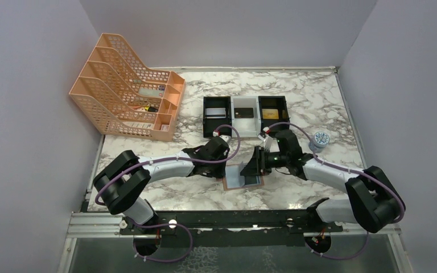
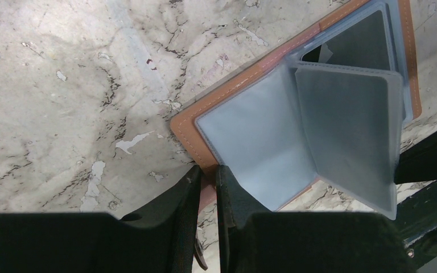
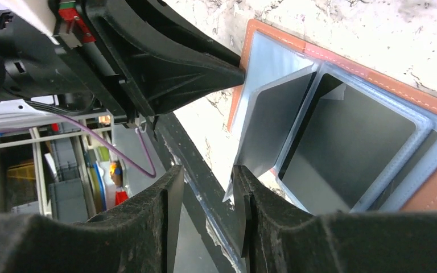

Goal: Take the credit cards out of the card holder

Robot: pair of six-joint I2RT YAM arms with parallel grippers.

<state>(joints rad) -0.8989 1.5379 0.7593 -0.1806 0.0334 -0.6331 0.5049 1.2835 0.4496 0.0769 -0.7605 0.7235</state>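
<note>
1. The card holder (image 1: 243, 177) lies open on the desk (image 1: 296, 96) between the two arms, with its lining facing up.
2. The left hand (image 2: 209, 177) is narrow and pinches the holder's tan edge, probably to anchor it.
3. The right hand (image 3: 206, 176) is partly open with nothing between its fingers. It props a pocket leaf (image 3: 267, 131) upright, exposing what seems a dark grey card (image 3: 347, 142) still in its pocket.

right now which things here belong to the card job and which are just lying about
Job: card holder, spread open on the table; credit cards, lying in the box trays.
Lying about: orange file rack; small round blue-white object.
</note>
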